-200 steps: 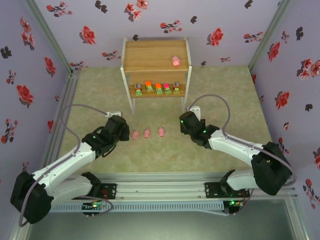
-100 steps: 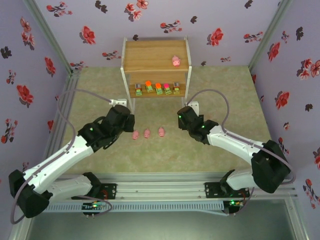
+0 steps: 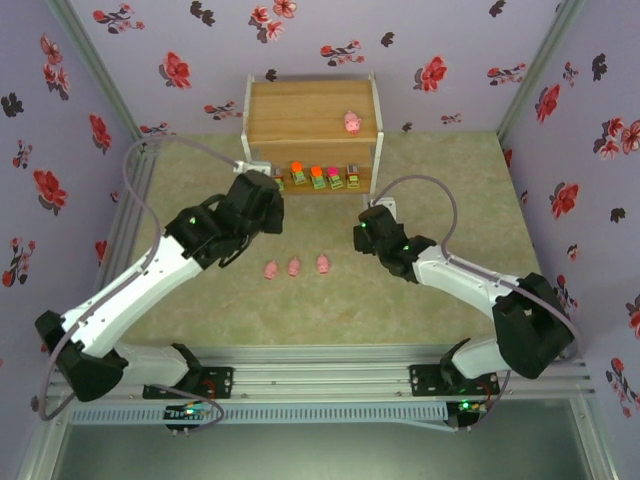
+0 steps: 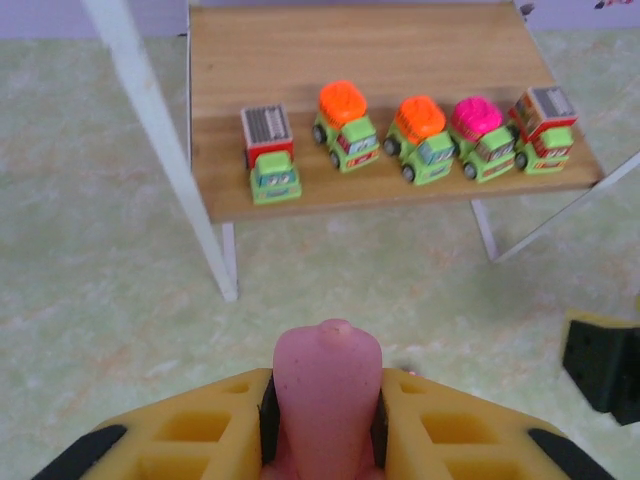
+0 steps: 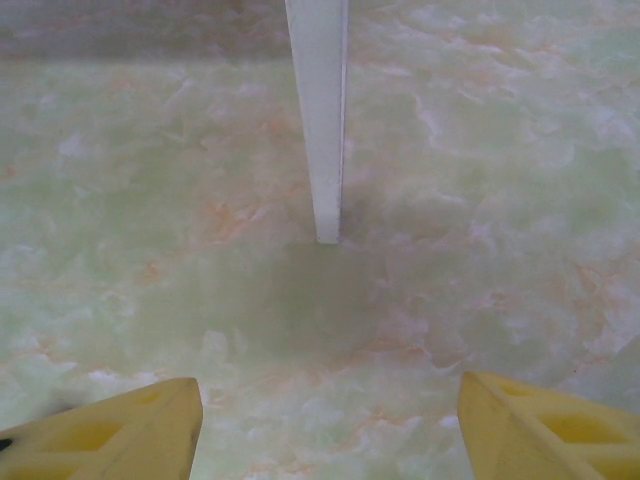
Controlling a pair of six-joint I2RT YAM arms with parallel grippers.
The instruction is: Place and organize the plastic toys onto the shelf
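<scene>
My left gripper (image 4: pixel 325 400) is shut on a pink pig toy (image 4: pixel 328 375), held above the floor just in front of the shelf (image 4: pixel 300 60). Several small green trucks (image 4: pixel 347 125) with orange, pink or grey tops stand in a row on the lower board. In the top view my left gripper (image 3: pixel 266 192) hovers by the shelf's front left leg. One pig (image 3: pixel 352 122) stands on the top board (image 3: pixel 300 110), and three pigs (image 3: pixel 294 267) lie on the floor between the arms. My right gripper (image 5: pixel 330 430) is open over bare floor, facing the shelf's white leg (image 5: pixel 318 120).
Floral walls close in the floor on three sides. The shelf stands at the back centre. A black part of the right arm (image 4: pixel 605 365) shows at the right of the left wrist view. My right gripper (image 3: pixel 370 218) sits near the shelf's front right leg.
My left arm has swung forward and up from the row of floor pigs toward the shelf, carrying the pig. The right arm has crept slightly toward the shelf's right leg.
</scene>
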